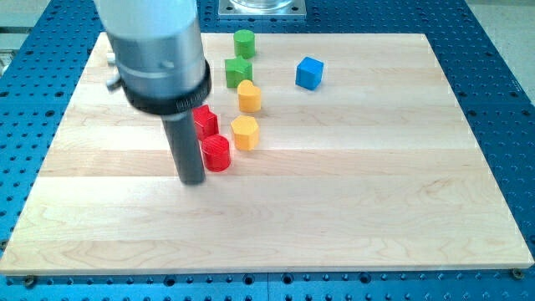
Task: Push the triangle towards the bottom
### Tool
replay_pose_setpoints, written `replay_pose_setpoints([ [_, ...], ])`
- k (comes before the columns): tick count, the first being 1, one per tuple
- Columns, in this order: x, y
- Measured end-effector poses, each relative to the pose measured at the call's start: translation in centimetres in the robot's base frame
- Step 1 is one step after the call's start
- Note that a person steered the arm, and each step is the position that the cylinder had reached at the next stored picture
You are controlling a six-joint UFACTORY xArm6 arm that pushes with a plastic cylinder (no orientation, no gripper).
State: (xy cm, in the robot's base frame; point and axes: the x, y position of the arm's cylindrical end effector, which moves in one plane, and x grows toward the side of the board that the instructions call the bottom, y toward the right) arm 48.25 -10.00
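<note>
I see no triangle block; the arm's wide body [159, 50] hides the board's upper left. My tip [193, 181] rests on the board just left of a red cylinder [216, 154], close to it or touching it. A second red block [206, 120] sits just above the cylinder, partly hidden by the rod, so I cannot tell its shape. A yellow hexagon [244, 132] lies right of the red blocks. A yellow heart [249, 96] lies above the hexagon.
A green star [238, 72] and a green cylinder [243, 42] sit near the board's top middle. A blue cube [309, 73] lies to their right. The wooden board [376, 192] rests on a blue perforated table [501, 100].
</note>
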Motion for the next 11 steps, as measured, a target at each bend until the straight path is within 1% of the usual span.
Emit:
replay_pose_setpoints([
  [1, -3.0, 0.0],
  [2, 0.1, 3.2],
  [3, 1.5, 2.5],
  [4, 7.0, 0.4],
  [5, 7.6, -1.7],
  [6, 0.6, -8.2],
  [7, -7.0, -9.6],
  [8, -15.0, -8.4],
  [9, -14.3, -3.5],
  [10, -12.0, -1.9],
  [11, -7.4, 0.2],
])
